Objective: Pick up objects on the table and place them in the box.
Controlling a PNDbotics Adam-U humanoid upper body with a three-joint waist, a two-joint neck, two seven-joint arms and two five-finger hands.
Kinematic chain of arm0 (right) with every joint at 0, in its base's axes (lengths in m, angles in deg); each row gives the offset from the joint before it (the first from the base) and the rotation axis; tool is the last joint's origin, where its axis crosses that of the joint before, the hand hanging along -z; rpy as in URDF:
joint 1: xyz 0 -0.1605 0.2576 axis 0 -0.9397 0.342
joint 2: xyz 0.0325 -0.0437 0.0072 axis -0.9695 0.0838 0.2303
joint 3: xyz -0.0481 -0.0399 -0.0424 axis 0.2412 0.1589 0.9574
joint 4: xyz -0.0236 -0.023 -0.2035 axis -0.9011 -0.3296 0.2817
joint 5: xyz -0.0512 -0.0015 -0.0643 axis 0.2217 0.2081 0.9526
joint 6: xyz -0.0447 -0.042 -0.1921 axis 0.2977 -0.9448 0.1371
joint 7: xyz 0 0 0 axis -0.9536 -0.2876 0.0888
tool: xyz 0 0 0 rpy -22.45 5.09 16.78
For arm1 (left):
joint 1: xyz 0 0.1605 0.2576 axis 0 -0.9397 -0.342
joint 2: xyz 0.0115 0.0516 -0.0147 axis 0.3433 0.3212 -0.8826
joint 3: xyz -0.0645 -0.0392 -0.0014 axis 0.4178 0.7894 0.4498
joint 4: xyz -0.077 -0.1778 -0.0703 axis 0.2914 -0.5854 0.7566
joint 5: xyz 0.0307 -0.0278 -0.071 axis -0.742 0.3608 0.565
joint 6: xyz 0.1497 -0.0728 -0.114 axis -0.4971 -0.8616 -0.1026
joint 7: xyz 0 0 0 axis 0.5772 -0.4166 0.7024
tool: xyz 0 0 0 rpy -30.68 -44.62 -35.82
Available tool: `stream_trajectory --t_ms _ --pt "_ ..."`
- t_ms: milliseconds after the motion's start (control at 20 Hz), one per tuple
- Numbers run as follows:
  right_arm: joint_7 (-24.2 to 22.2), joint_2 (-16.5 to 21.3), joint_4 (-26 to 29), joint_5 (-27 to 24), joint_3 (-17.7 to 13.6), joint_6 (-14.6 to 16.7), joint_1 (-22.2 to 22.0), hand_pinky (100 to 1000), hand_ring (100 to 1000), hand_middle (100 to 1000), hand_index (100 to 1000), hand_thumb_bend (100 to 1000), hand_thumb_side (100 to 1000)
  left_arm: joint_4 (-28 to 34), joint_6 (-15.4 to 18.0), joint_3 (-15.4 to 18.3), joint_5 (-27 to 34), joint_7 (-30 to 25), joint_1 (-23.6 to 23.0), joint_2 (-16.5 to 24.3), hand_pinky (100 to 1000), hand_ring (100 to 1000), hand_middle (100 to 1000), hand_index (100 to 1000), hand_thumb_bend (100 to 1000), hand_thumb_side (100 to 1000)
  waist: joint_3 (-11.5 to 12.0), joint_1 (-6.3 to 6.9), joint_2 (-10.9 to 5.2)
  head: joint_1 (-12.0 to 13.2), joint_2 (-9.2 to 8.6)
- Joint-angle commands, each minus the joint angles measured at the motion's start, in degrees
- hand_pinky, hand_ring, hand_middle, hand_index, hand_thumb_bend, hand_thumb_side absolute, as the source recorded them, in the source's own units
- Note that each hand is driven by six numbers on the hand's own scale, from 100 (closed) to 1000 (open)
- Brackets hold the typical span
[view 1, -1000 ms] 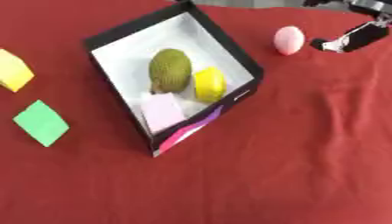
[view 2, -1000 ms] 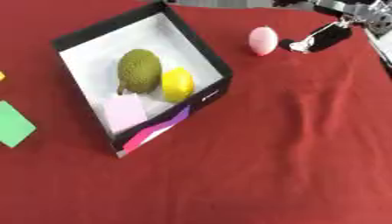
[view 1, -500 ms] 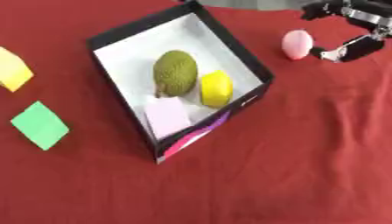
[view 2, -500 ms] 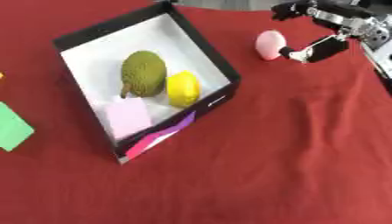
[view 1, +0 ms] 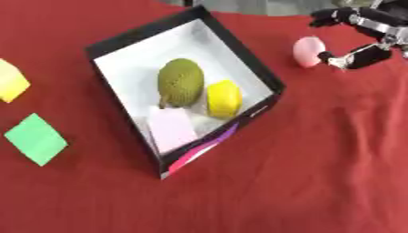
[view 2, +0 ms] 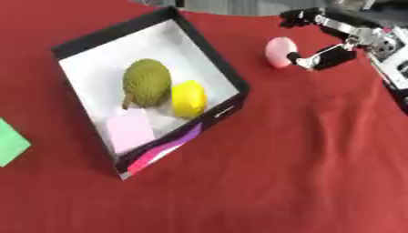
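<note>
Left eye view: the right hand point(view 1: 360, 32) came in from the upper right corner with its fingers point(view 1: 334, 16) spread above and its thumb point(view 1: 359, 58) reaching below, bracketing a pink egg-shaped object point(view 1: 309, 51) that lay just to the hand's left on the red tablecloth point(view 1: 318, 159). The thumb tip touched or nearly touched the egg; the fingers were apart from it, so the hand was wide and had hold of nothing. That spread probably served to close round the egg. Well to the hand's lower left sat the black box point(view 1: 239, 57), white inside, holding a green bumpy fruit point(view 1: 179, 82), a lemon point(view 1: 224, 98) and a pale pink block point(view 1: 171, 128). Farthest left lay a yellow block point(view 1: 12, 81) and a green square point(view 1: 35, 139), likely waiting their turn.

Right eye view: the same hand point(view 2: 350, 36) showed its thumb at the egg's point(view 2: 279, 51) right side, fingers arched over it, not closed. The left hand showed in neither view.
</note>
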Motion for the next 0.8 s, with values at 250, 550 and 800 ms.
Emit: stream_trajectory --t_ms 250,550,800 --pt "2.26 3.25 -0.39 -0.04 -1.47 -0.12 -0.56 949 924 868 1000 240 118 0.94 -0.07 1.22 0.18 0.2 -0.55 2.16 721 883 699 744 100 600 0.11 0.39 -0.56 -0.98 -0.56" --pt "1.91 3.28 -0.74 0.29 -1.45 -0.03 -0.81 950 924 866 1000 214 113 0.94 -0.18 1.45 0.33 0.25 -1.37 2.04 720 884 699 744 100 600 -0.09 0.57 -0.17 -1.18 0.29" --pt "-0.52 3.2 0.21 -0.18 -0.95 -0.12 -0.52 945 916 860 1000 199 124 0.94 -0.24 1.35 0.4 -0.01 -1.27 2.18 721 884 699 744 100 600 -0.16 0.54 0.05 -1.19 0.59"
